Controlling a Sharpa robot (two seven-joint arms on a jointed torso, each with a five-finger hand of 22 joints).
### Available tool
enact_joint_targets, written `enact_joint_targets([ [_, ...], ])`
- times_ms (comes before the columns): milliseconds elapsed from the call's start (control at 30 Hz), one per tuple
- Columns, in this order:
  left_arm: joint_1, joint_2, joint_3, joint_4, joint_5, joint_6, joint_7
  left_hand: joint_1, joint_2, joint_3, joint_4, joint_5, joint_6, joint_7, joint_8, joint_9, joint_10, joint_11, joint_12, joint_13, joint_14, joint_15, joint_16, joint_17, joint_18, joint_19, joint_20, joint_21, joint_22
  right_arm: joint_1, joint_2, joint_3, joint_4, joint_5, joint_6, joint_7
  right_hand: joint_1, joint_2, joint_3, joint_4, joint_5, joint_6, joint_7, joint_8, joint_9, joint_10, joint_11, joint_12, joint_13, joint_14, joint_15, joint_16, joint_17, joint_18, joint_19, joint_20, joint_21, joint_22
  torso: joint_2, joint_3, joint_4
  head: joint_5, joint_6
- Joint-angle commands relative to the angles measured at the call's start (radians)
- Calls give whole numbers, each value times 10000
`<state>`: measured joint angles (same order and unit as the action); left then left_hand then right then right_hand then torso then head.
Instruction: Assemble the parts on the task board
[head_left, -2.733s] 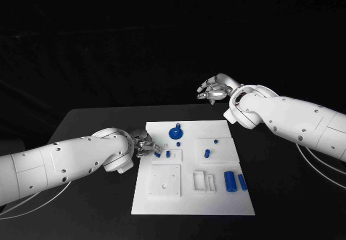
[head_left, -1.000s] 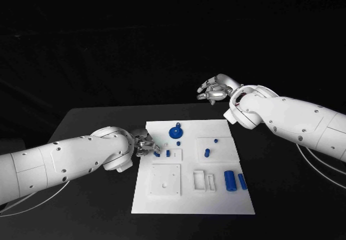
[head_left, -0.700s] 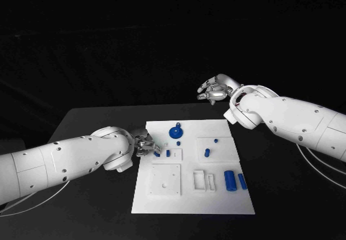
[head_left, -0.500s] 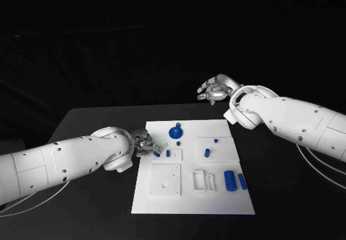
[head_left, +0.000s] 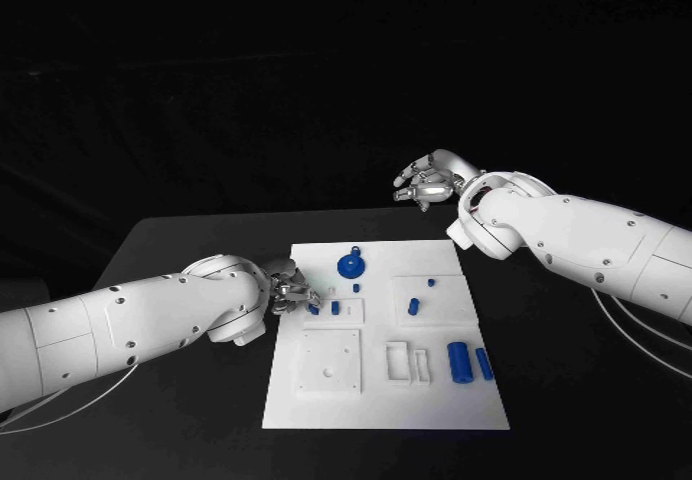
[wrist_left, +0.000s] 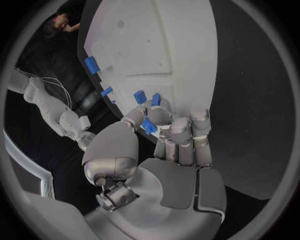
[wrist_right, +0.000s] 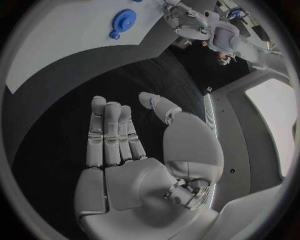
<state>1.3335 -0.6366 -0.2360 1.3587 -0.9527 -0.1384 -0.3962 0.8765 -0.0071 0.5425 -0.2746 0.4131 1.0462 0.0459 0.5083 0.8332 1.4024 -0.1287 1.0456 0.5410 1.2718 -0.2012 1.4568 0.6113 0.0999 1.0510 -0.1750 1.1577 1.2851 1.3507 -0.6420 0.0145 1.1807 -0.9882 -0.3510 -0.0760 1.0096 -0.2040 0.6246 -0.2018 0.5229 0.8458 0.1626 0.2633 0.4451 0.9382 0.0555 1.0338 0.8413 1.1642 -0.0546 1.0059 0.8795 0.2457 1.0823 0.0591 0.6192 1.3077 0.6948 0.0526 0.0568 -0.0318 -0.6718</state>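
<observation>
Currently the left hand (head_left: 289, 292) sits at the left edge of the task board (head_left: 387, 405), fingers curled in and pinching a small blue part (wrist_left: 149, 126) between thumb and fingertips; the left wrist view shows the piece clamped there, just above the board's edge. Right beside it on the board are two short blue pegs (head_left: 336, 308) in the small square plate, with another tiny blue peg (head_left: 356, 288) just beyond them. Blue gear with knob (head_left: 352, 265) lies at the far middle of the board. On the right-hand raised square stand a blue pin (head_left: 413, 306) and a smaller blue stub (head_left: 428, 282). Near right holds a blue cylinder (head_left: 459, 361) with a slimmer blue bar (head_left: 485, 364) beside it. Two empty white rectangular frames (head_left: 407, 362) lie at near centre, and a white square plate (head_left: 330, 364) is left of them. The right hand (head_left: 428, 180) hangs well above the far right of the black table (head_left: 188, 240), off the board, fingers spread and holding nothing.
</observation>
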Motion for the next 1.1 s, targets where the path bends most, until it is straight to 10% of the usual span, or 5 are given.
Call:
enact_joint_targets([
  [33,-75,72,-49,31,-118,248,-29,89,0,-21,10,-69,1585,-739,34,372,40,-46,74,11,185,-254,51,16,140,39,-987,53,15,-2,3,5,3,19,95,113,-77,13,-44,-7,63,-10,49,-33,-10,-40,-3,38,-16,-53,16,-1,-11,161,-44,23,-31,199,0,0,3,-8,-4],
  [367,-75,99,-49,24,-102,297,1,58,-65,-45,61,-218,1564,-735,42,409,29,-42,89,7,174,-252,56,13,142,42,-987,56,14,-6,15,5,-14,28,113,119,-79,13,-45,-7,64,-10,49,-33,-10,-40,-3,38,-17,-53,16,-1,-12,161,-44,24,-31,199,1,-2,3,-29,-11],
  [400,-75,97,-49,24,-100,304,1,-66,-259,-108,191,-793,1533,-748,36,433,11,-20,90,-3,160,-250,50,3,145,36,-987,45,5,-6,15,5,-13,28,117,119,-79,12,-46,-7,64,-10,49,-33,-10,-40,-3,39,-17,-54,16,-1,-12,161,-44,24,-31,199,1,-2,3,-31,-14],
  [1100,-128,145,-49,-69,-72,305,-15,-263,-982,-92,979,-2583,1499,-738,-29,605,-25,-44,156,-95,137,-268,72,-69,208,2,-997,15,-18,-41,37,5,-32,41,109,147,-81,33,-49,-8,81,-17,49,-34,-11,-39,-3,49,-28,-52,16,3,-13,161,-41,23,-34,199,3,-8,9,-29,-47],
])
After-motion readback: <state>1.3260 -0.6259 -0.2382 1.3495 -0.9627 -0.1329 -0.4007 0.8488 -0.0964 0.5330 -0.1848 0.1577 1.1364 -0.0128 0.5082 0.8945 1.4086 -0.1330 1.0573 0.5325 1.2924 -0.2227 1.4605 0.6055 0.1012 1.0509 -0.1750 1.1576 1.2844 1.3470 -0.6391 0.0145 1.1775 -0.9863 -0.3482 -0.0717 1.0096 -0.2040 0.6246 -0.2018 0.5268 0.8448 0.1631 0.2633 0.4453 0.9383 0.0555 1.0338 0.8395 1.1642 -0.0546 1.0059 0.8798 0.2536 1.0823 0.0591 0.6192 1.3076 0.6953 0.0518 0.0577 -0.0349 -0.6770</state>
